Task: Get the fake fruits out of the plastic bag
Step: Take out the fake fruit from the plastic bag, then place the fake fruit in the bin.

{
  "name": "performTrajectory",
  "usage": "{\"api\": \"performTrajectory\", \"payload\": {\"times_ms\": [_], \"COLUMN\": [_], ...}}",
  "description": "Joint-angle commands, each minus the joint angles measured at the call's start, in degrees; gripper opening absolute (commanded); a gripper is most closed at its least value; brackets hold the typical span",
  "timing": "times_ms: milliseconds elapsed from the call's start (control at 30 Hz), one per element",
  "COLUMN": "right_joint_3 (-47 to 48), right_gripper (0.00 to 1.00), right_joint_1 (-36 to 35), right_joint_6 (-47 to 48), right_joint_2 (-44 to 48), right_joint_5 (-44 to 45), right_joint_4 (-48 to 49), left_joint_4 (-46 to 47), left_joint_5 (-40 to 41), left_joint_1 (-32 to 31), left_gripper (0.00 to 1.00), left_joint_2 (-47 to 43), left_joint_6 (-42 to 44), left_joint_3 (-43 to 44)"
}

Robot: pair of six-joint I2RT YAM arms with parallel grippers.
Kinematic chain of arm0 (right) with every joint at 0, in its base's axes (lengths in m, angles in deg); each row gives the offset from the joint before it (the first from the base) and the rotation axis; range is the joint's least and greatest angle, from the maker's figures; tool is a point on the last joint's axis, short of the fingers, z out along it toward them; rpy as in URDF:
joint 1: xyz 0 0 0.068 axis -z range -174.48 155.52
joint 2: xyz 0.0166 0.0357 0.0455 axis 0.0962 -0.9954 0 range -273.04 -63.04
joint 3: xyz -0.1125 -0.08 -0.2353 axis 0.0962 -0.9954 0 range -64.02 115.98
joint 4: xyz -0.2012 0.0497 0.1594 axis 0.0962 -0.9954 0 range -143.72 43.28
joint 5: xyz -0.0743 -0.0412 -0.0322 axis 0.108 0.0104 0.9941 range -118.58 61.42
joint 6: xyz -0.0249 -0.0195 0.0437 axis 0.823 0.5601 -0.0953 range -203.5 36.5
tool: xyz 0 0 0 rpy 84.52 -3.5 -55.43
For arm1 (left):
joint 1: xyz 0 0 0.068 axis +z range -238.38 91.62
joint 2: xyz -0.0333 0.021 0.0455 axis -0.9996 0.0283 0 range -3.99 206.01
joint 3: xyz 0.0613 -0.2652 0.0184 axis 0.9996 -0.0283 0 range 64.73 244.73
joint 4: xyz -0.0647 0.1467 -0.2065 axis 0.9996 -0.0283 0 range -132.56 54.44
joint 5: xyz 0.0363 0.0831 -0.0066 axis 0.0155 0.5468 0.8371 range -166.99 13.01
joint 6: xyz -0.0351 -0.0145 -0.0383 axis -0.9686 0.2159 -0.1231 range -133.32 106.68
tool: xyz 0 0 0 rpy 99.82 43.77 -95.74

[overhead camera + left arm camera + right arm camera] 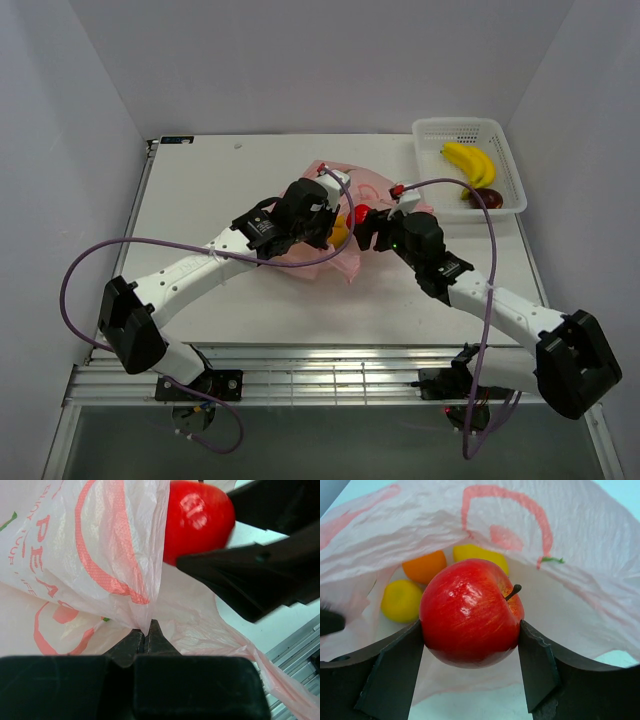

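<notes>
**Q:** What stood around the left claw (pixel 146 639), and what blocked it?

**A:** The plastic bag (pixel 75 555) rose as a wall of thin pink film right in front of it and hid whatever was inside. The left claw was clenched on a fold of that film, its 2 tips pressed together with the plastic between them. Up and to its right, past the film's edge, the red apple (pixel 197 517) showed, with a dark finger of the other arm just beneath it.

**Q:** And the right claw (pixel 470 645)?

**A:** It was grasping the red apple, 1 finger touching each side, stem up and leaning right. The bag's mouth gaped directly ahead of it. Behind the apple, deeper in the bag, lay 3 more: a round yellow fruit (pixel 401 599) to the left, an orange fruit (pixel 424 566) above that, and an oval yellow fruit (pixel 480 554) beyond the apple's top.

**Q:** Anything further right?

**A:** From above, well off beyond the right claw at the table's (pixel 220 190) far right corner, a white basket (pixel 500 135) held bananas (pixel 472 162) and 1 dark fruit (pixel 487 198).
</notes>
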Motion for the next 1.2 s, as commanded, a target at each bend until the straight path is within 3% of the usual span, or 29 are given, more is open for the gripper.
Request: {"api": "performTrajectory", "payload": {"times_ms": [0, 133, 267, 333, 367, 500, 867, 933, 1067, 1167], "right_joint_3": [2.14, 5.02, 11.53, 14.00, 15.57, 19.96, 33.96, 34.22, 34.22, 35.97], "right_gripper": [0.08, 0.08, 0.08, 0.08, 0.08, 0.08, 0.08, 0.08, 0.09, 0.10], "right_joint_1": [0.02, 0.10, 1.33, 4.39, 5.45, 11.69, 26.89, 31.73, 37.96, 40.00], "right_joint_6": [1.60, 2.29, 3.00, 3.62, 3.79, 6.86, 6.17, 5.55, 7.04, 7.30], "right_joint_2": [5.58, 15.15, 17.11, 16.59, 16.41, 16.32, 6.75, 2.97, -5.45, -10.64], "right_joint_5": [-7.44, -9.12, -6.31, -9.02, -14.43, -23.09, -29.51, -28.82, -18.11, -17.46], "right_joint_4": [-12.94, -25.83, -37.56, -41.08, -42.49, -42.67, -40.83, -40.04, -35.58, -33.10], "left_joint_4": [0.22, 0.04, -0.04, -0.31, -0.40, -1.10, -1.10, -1.01, -1.19, -2.24], "left_joint_5": [0.80, 1.41, 1.15, 1.94, 2.29, 2.99, -1.39, -3.15, -7.38, -9.14], "left_joint_1": [-0.25, -0.25, -0.25, -0.25, -0.25, -0.25, -0.25, -0.25, -0.34, -0.25], "left_gripper": [0.00, 0.00, 0.00, 0.00, 0.00, 0.00, 0.00, 0.00, 0.00, 0.00], "left_joint_2": [-2.95, -3.12, -3.12, -2.95, -2.69, -2.25, -4.09, -5.14, -10.22, -13.65], "left_joint_6": [0.06, 0.67, 2.34, 3.30, 3.66, 4.72, 7.18, 8.93, 12.96, 13.24], "left_joint_3": [0.37, 0.37, -0.24, -0.24, -0.07, 0.20, -2.09, -3.75, -8.41, -12.53]}}
